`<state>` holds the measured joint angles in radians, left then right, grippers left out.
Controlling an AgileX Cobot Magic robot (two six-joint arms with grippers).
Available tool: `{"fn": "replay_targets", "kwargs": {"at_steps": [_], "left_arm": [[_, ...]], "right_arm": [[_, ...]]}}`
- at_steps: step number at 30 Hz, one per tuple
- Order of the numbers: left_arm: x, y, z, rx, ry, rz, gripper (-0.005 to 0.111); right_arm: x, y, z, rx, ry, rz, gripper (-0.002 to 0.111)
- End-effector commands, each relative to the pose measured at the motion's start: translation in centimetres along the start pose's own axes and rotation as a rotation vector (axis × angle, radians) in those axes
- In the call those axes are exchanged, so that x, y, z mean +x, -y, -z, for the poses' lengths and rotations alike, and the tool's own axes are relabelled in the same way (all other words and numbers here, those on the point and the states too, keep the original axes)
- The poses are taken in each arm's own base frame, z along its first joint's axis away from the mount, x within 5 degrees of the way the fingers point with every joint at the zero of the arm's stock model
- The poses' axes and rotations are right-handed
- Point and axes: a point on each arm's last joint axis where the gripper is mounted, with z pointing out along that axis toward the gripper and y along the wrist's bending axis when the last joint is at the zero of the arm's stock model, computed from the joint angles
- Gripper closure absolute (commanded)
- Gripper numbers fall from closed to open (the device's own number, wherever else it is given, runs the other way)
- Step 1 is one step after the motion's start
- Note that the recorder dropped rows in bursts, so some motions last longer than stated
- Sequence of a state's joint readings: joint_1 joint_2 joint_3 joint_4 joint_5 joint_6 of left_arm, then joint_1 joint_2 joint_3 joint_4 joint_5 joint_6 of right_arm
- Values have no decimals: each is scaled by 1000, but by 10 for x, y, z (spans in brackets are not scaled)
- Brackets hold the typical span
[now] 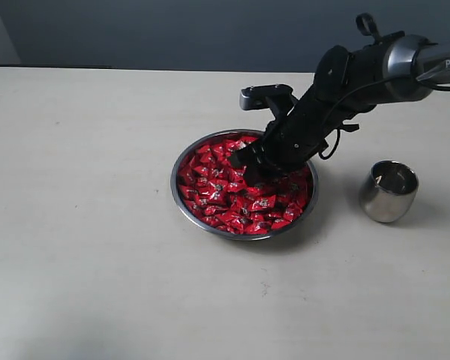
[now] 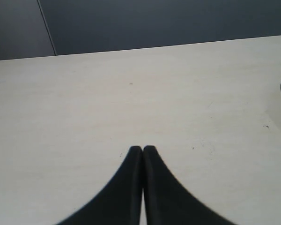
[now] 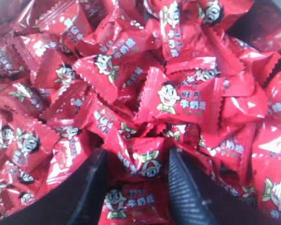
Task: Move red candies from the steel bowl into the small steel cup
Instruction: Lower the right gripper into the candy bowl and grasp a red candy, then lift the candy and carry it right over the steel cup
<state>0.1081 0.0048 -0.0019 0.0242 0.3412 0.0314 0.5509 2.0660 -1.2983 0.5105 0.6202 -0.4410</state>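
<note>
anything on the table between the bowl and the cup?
Nothing. In the exterior view, the table between the bowl and the cup is bare.

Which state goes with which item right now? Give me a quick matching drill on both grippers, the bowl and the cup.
Items:
1. left gripper
2. right gripper
3. steel bowl
4. small steel cup

States:
A. heaped with red candies
B. fingers apart, down in the candy pile
C. stands apart from the bowl, to its right in the exterior view
D. fingers pressed together over bare table

Pairs: 1-D, 2-B, 3-A, 4-C
</note>
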Motion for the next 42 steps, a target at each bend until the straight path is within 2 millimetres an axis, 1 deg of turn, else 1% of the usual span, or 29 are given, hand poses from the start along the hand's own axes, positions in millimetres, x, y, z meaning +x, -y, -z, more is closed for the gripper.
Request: {"fn": "replay_targets", "kwargs": {"at_steps": [1,3,5,6,8,11,13,14,18,20,23,27,29,32,35,38,42], "left_arm": [[0,0,0,-1,10,-1,106],[0,0,0,-1,10,-1,106],[0,0,0,-1,10,-1,106],[0,0,0,-1,10,-1,106],[0,0,0,-1,10,-1,106],[0,0,0,-1,10,-1,106],[0,0,0,-1,10,-1,106],[0,0,0,-1,10,-1,106],[0,0,0,-1,10,-1,106],[0,0,0,-1,10,-1,106],[0,0,0,-1,10,-1,106],[0,0,0,-1,10,-1,106],[0,0,0,-1,10,-1,106],[0,0,0,-1,10,-1,106],[0,0,0,-1,10,-1,106],[0,0,0,-1,10,-1,106],[0,0,0,-1,10,-1,106]], "right_arm": [[-7,-1,2,-6,8,8,66],[-11,-2,5,-11,8,17,67],[-11,-2,5,-7,6,22,78],[-11,-1,5,-3,2,29,88],[-10,-1,5,2,-2,37,99],[-9,-1,5,-3,-15,39,98],[-9,-1,5,-3,-15,39,103],[-9,-1,5,-1,-15,40,109],[-10,-1,7,0,-11,44,109],[-12,-4,15,2,13,50,109],[-21,-10,35,7,60,78,109],[-23,-12,46,11,67,101,109],[-23,-11,51,44,66,87,109],[-22,-6,66,133,64,77,109],[-23,-7,87,191,91,83,109],[-25,-12,113,222,152,78,109],[-21,-9,147,353,197,46,109]]}}
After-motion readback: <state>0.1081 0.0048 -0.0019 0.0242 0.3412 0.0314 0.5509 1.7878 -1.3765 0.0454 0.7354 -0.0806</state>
